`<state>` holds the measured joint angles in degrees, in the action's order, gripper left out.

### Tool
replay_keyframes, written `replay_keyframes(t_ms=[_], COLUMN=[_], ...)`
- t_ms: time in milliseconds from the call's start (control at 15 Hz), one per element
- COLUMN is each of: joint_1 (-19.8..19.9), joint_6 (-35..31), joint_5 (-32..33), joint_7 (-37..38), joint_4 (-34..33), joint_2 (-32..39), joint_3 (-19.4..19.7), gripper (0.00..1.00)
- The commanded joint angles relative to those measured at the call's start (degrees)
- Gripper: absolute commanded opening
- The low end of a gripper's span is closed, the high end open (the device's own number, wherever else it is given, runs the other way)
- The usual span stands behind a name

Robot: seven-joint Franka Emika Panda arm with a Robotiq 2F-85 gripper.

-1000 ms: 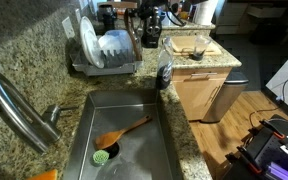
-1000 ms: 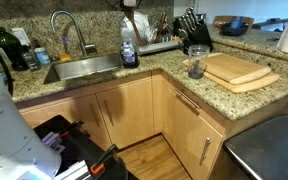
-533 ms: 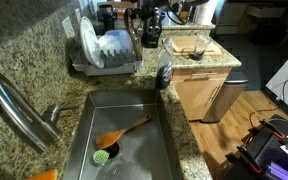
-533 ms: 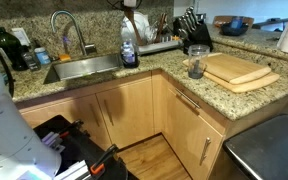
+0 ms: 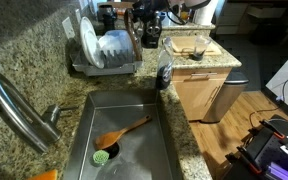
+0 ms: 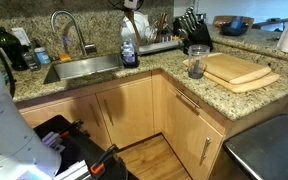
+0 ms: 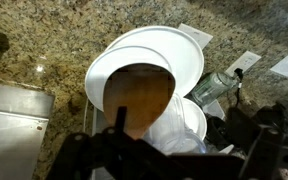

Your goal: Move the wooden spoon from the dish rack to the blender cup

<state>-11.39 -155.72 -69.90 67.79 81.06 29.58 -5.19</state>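
The wooden spoon rises from the dish rack against the plates, at 12 o'clock from the hand. The hand is not gripping it. Lift it straight up before swinging toward the blender cup.

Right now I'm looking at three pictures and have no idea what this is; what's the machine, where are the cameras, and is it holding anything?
This is a kitchen counter with one robot arm, steered by a person. Two pictures come from cameras standing apart from it: they show the sink, the dish rack with white plates, and the blender cup beside a cutting board. The third comes from the arm's wrist, looking down on the plates, the dark end effector along its lower edge. The brown wooden shape before it is probably the wooden spoon; it is not gripped.
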Motion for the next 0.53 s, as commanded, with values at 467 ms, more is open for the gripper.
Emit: replay_keyframes(t_ms=[467], joint_1=[0.2], joint_6=[0.8], joint_5=[4.5], joint_7=[5.8], joint_4=[3.1], joint_2=[-1.0], joint_3=[-0.4], gripper=[1.0])
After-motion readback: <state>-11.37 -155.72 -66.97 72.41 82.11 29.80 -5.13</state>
